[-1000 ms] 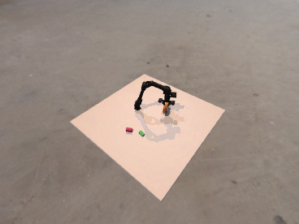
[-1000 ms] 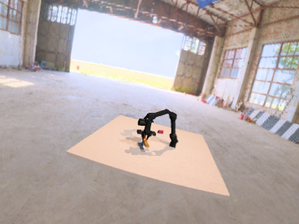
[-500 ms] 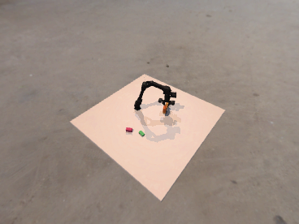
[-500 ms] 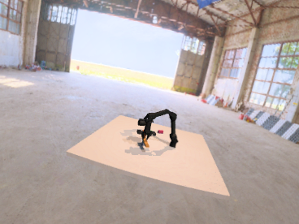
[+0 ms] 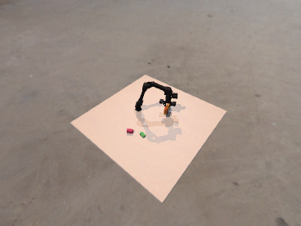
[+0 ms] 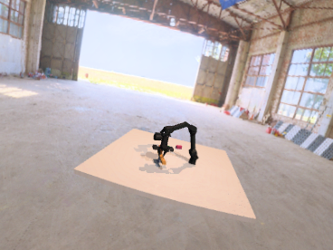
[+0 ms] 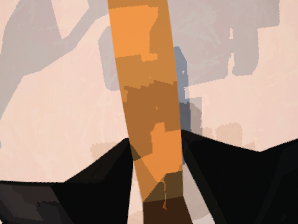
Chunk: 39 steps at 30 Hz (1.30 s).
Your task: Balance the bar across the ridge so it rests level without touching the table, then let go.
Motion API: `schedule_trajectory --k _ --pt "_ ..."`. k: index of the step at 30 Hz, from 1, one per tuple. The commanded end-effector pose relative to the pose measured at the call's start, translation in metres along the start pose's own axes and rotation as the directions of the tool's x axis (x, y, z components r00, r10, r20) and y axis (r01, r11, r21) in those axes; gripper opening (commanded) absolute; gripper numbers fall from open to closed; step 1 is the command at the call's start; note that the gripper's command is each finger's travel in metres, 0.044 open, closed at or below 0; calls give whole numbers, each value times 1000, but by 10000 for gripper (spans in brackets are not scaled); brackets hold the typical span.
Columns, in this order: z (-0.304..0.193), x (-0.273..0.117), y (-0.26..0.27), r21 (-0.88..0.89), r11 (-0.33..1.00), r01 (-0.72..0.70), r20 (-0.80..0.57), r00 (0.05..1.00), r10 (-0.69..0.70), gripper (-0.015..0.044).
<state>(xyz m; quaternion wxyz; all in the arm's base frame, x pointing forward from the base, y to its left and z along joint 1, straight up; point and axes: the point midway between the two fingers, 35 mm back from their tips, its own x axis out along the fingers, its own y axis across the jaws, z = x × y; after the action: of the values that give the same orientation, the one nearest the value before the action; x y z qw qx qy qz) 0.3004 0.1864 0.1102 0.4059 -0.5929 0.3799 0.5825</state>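
Narrowed onto the orange bar (image 5: 166,109) (image 6: 163,158) (image 7: 150,75), the black gripper (image 5: 167,106) (image 6: 161,153) (image 7: 154,140) has one angular, dark finger against either side of it. Around us stands a big hall (image 6: 280,50) with worn masonry, gridded windows and rusty roof framing, its wide doorway opening onto grass and pale sky. Grey concrete floor (image 5: 49,172) (image 6: 45,217) spreads beneath, mottled and stained.

On it lies the flat peach table top (image 5: 163,180) (image 6: 217,192) (image 7: 30,125), straight-edged and square-cornered, with faint pale veining close up. Soft grey shadows fall across it in broken patches. The matte black arm (image 5: 156,85) (image 6: 183,125) rises from its foot, bends over in a blocky arch and drops down to the gripper.

From the wrist, the bar is a long, straight-sided strip, flat-faced, with bright orange and duller brown patches of light and shade, running to dark brown at the near end. Just beyond its right side shows the blue-grey ridge (image 5: 168,114) (image 7: 184,112), partly hidden by the bar; I cannot tell whether the two touch, or whether the bar is level.

Off from the arm lie a small crimson block (image 5: 130,131) (image 6: 178,147) and, near it, a smaller green one (image 5: 142,134), both stubby.
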Motion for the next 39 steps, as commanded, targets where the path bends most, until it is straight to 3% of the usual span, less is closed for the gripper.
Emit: schedule_trajectory --k 1,39 --pt "0 0 0 0 1000 -1 0 1000 1 167" --pt "0 0 0 0 1000 -1 0 1000 1 185"
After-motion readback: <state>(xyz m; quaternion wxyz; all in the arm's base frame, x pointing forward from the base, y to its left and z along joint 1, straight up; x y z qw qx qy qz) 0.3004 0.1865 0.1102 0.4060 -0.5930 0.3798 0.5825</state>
